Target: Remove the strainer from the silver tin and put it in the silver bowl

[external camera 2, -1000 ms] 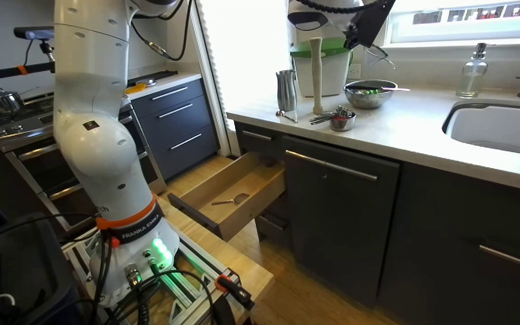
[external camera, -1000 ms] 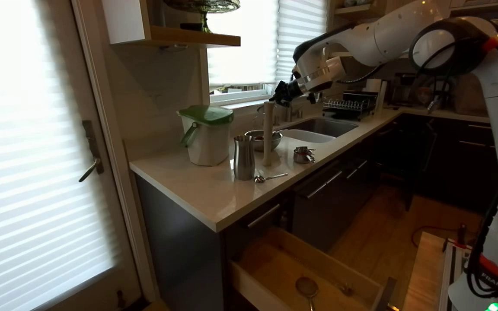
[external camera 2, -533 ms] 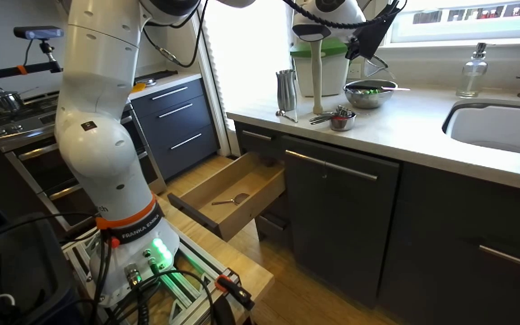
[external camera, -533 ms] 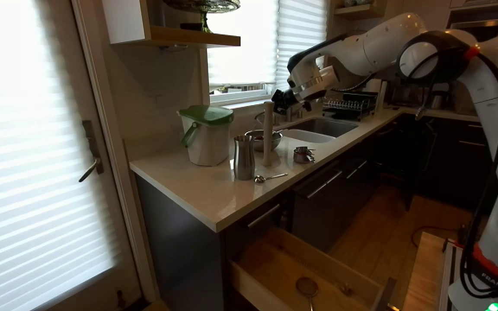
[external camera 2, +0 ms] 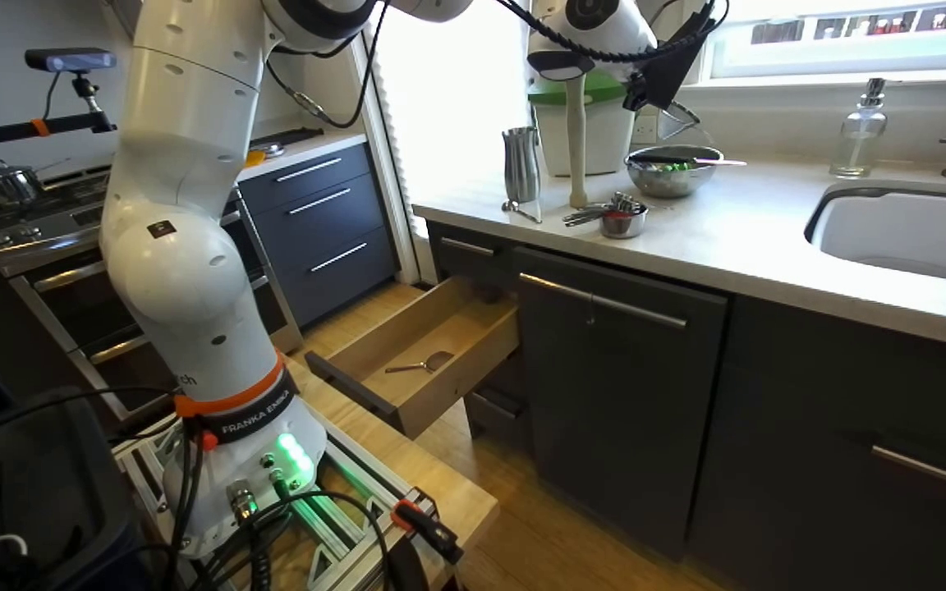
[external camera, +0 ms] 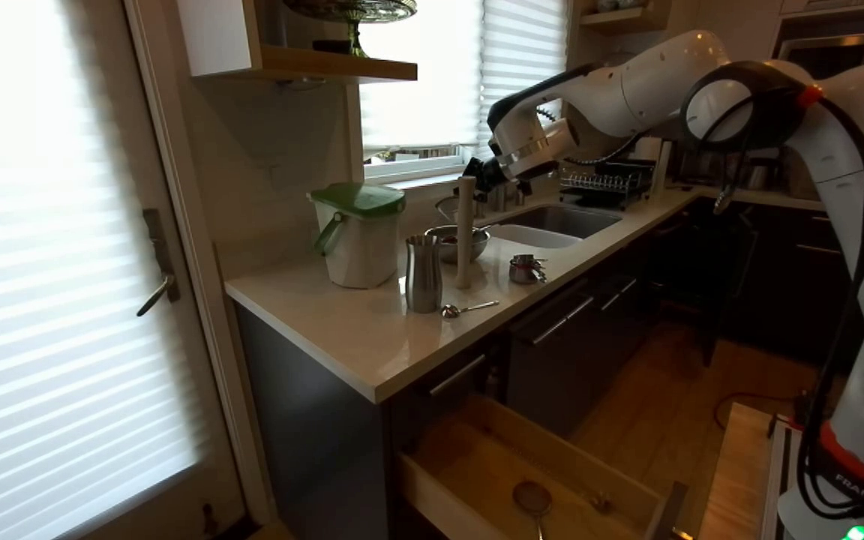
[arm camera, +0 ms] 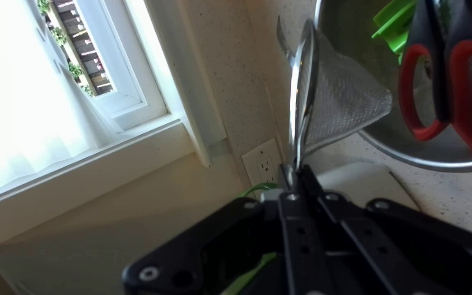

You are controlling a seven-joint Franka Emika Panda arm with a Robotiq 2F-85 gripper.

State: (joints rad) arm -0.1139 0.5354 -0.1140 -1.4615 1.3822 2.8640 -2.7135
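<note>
The conical mesh strainer (arm camera: 340,96) has sunk toward the far rim of the silver bowl (external camera 2: 668,180), gripper (arm camera: 298,173) pinching it; release likely next.

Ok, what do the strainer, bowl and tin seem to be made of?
Strainer: metal rim, polished, with a bright glint; the cone is fine see-through mesh, probably wire.
Bowl: probably stainless steel, its outside shiny with reflections, its inside duller.
Tin: likely steel, with a brushed or satin sheen, judging by its soft vertical highlights.

Silver bowl (arm camera: 412,153), scissors (arm camera: 440,82) cut off by wrist view's edges.
</note>
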